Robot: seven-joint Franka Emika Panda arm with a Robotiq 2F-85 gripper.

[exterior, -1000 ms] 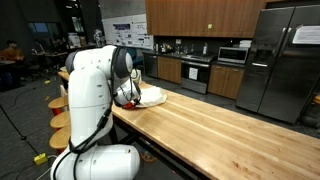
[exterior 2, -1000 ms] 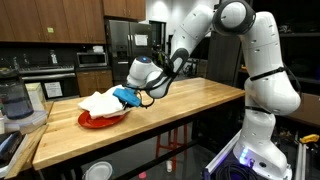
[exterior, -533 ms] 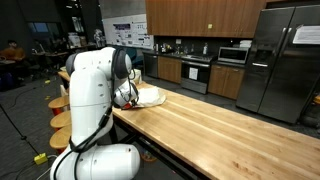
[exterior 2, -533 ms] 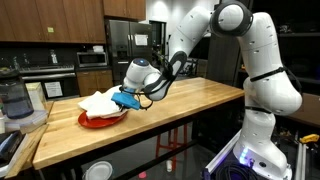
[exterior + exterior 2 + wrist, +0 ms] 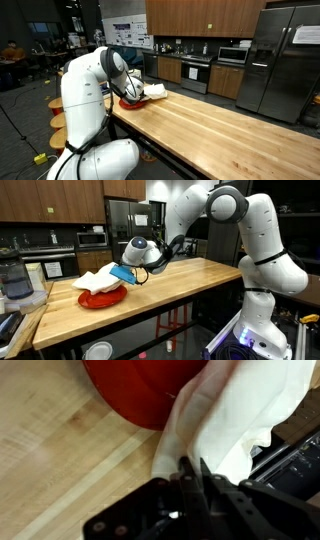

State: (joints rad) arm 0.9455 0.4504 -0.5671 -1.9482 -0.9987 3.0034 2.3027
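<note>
Wrist view shows us the wooden counter (image 5: 50, 460), and in both exterior views it runs long beneath the white arm (image 5: 205, 208). Near the counter's end lies a red plate (image 5: 100, 301). A white cloth (image 5: 93, 279) hangs over that plate, raised at one edge; its lower folds touch the plate. The gripper (image 5: 195, 468) has its jaws pinched narrow on the cloth's edge, just beyond the plate's rim.

Long, pale wood-plank surface (image 5: 190, 288) with lengthwise grain; a red plate (image 5: 100, 300) sits flat on it near one end, close to the front edge.
</note>
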